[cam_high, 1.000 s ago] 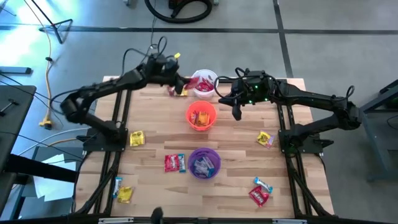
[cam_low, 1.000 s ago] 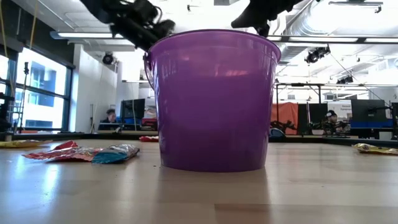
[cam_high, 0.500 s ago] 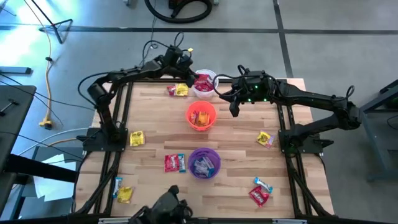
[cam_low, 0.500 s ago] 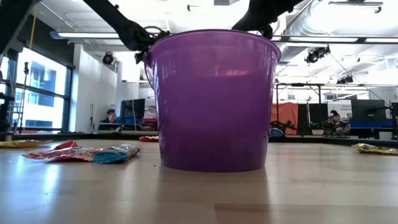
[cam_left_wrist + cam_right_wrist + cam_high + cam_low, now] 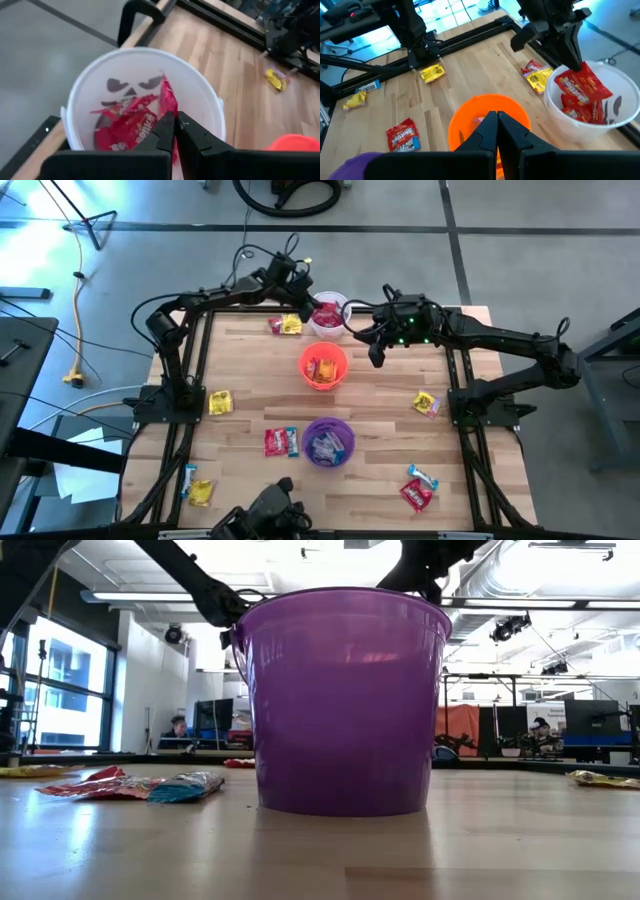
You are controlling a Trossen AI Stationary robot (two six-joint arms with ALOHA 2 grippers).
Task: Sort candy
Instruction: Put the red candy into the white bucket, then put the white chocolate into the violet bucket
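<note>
Candy partly sorted: left hand (image 5: 174, 121) clamps a red sweet (image 5: 583, 85) over the white cup (image 5: 329, 315), right hand (image 5: 376, 360) pinched together, empty, and roughly nine sweets scattered across the counter (image 5: 250, 395).

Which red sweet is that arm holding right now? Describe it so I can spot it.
Find the white cup at the table's far edge, beyond the orange cup. The left tool pinches one red candy over it. Unlike the red ones lying inside, this one hangs from the shut fingers.
</note>
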